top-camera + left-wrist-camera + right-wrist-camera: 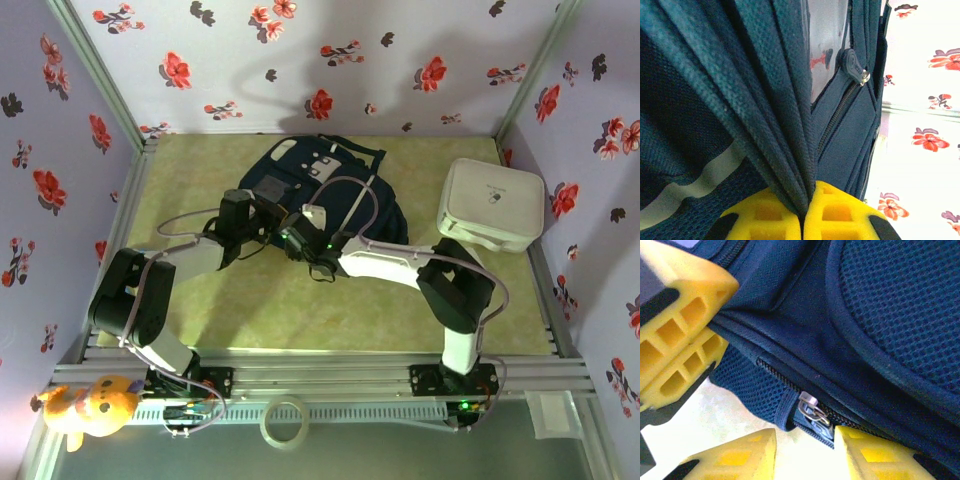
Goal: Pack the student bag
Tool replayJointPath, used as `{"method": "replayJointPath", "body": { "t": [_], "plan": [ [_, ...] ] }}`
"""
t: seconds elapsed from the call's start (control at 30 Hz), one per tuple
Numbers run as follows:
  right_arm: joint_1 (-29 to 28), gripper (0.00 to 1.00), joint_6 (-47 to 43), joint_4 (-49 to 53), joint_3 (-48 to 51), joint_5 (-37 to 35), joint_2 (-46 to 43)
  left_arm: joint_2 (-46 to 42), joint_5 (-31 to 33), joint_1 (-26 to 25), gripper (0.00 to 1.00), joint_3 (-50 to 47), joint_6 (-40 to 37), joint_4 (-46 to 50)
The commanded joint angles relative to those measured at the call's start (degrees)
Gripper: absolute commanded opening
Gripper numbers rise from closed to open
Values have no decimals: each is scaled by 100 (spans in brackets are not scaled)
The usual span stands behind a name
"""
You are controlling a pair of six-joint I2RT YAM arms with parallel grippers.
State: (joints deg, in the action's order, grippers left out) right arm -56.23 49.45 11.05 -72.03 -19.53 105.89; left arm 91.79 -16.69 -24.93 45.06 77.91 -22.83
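Note:
The student bag, a navy backpack with white patches, lies flat at the back middle of the table. My left gripper is at its near-left edge. In the left wrist view this left gripper is shut on a bunched fold of the bag's fabric, with a zipper pull farther up. My right gripper sits just beside it at the bag's near edge. In the right wrist view this gripper is open, and a metal zipper pull lies just ahead of its fingertips, close to the right finger.
A white rounded-square box stands at the back right. The left gripper's yellow fingers crowd the right wrist view's upper left. An orange plush toy and a tape roll lie on the near frame. Floral walls enclose the table.

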Motion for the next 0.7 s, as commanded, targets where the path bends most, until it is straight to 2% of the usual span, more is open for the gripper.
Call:
{"method": "replayJointPath", "body": {
  "t": [0.0, 0.13, 0.47, 0.67],
  "plan": [
    [122, 35, -173, 250, -340, -735, 97, -117, -475, -118, 0, 84, 59, -607],
    [214, 34, -155, 500, -479, -1111, 203, -123, -475, -123, 0, 76, 64, -595],
    [412, 29, -415, 399, -720, -1090, 329, -123, -476, -118, 0, 56, 22, -556],
    [445, 17, -563, 470, -742, -1018, 340, -92, -476, -118, 0, 56, -9, -564]
  ]
}}
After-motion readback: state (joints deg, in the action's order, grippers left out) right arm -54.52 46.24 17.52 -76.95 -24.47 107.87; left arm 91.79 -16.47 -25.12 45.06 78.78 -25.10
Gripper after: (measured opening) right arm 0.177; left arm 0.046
